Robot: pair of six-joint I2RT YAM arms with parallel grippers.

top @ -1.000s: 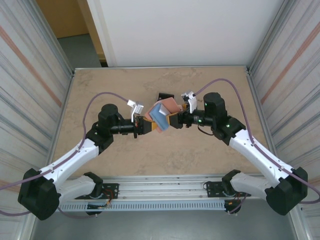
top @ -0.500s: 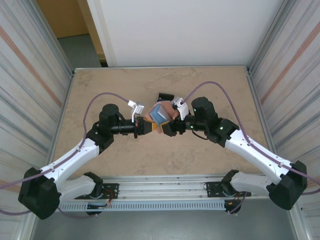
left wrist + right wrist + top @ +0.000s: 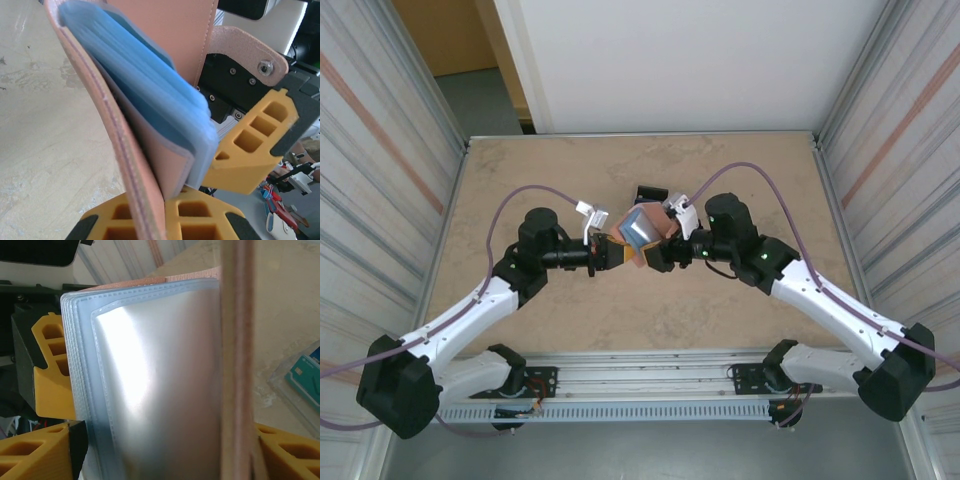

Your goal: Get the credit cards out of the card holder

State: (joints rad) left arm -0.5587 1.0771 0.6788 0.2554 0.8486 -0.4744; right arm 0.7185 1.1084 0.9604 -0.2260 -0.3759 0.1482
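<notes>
Ribbed metal walls (image 3: 380,150) flank a beige marbled table (image 3: 520,170), with a white panel (image 3: 690,60) behind it. At mid-table the left gripper (image 3: 617,252) is clenched on the salmon cover of the card holder (image 3: 642,228), which is held up off the surface and spread open, blue-grey sleeves fanned. The right gripper (image 3: 658,255) stands released, its fingers straddling the sleeves. A teal card (image 3: 306,377) lies on the table, cut off by the frame edge. Whether the sleeves contain cards is unclear. A small dark object (image 3: 650,193) behind the holder is too small to name.
</notes>
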